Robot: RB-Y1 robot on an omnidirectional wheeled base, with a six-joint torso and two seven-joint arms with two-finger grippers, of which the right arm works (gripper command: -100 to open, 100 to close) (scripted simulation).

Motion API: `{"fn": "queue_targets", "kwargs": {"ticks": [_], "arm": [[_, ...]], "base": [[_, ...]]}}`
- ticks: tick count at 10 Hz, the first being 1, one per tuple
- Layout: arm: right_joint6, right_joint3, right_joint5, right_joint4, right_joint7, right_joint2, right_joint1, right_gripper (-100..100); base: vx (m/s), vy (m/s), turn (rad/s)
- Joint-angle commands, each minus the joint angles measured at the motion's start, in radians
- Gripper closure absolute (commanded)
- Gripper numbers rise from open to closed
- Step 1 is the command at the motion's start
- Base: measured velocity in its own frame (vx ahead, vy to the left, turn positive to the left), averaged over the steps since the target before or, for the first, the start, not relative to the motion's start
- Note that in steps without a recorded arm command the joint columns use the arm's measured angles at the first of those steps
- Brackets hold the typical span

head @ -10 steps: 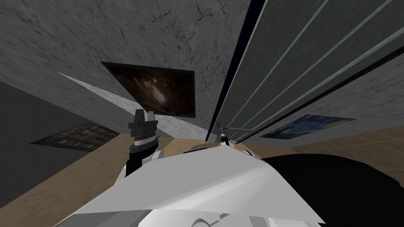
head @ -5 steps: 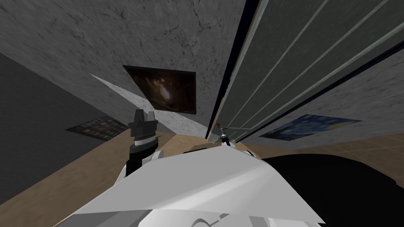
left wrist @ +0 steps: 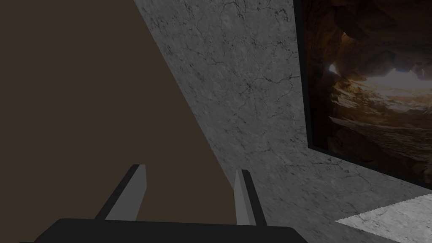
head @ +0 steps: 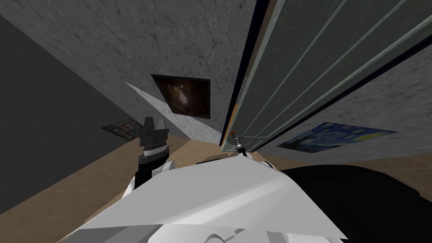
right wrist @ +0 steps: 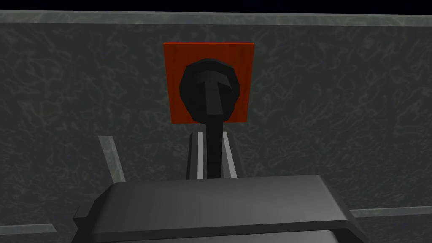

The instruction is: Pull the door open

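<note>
Door [head: 320, 63] farther ajar — right gripper [right wrist: 210, 139] jaws tight on black handle [right wrist: 209, 88].

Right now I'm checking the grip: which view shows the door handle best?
The right wrist view: the black door handle sits centred on its red plate, with the right gripper shut on its stem. The head view shows it as a speck at the door edge.

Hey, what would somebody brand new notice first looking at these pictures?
Most likely the orange-red plate on the dark green door, with the right gripper shut on the black lever handle that juts from it. Next, the glowing cave picture on the grey wall left of the door, with the open left gripper raised before that wall.
</note>
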Motion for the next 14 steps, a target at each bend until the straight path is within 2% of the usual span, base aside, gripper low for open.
{"fn": "queue_targets", "kwargs": {"ticks": [1,2,4,7,8,9,11,12,14], "arm": [[0.0,0.0,0.0,0.0,0.0,0.0,0.0,100],[-0.02,0.017,0.013,0.001,-0.022,-0.012,0.014,100],[-0.037,0.029,0.024,0.0,-0.04,-0.022,0.024,100],[-0.085,0.062,0.052,-0.003,-0.088,-0.052,0.053,100],[-0.085,0.062,0.052,-0.003,-0.088,-0.052,0.053,100],[-0.094,0.062,0.051,0.017,-0.086,-0.05,0.043,100],[-0.141,0.075,0.064,0.023,-0.112,-0.07,0.077,100],[-0.152,0.077,0.067,0.025,-0.117,-0.075,0.084,100],[-0.152,0.077,0.067,0.025,-0.117,-0.075,0.084,100]], "base": [[-0.078,-0.012,0.02],[-0.149,-0.041,0.116],[-0.215,-0.054,0.087],[-0.24,-0.057,0.107],[-0.186,-0.054,0.028],[-0.071,-0.016,0.002],[-0.156,-0.065,0.177],[-0.197,-0.072,0.096],[-0.079,-0.03,0.009]]}}
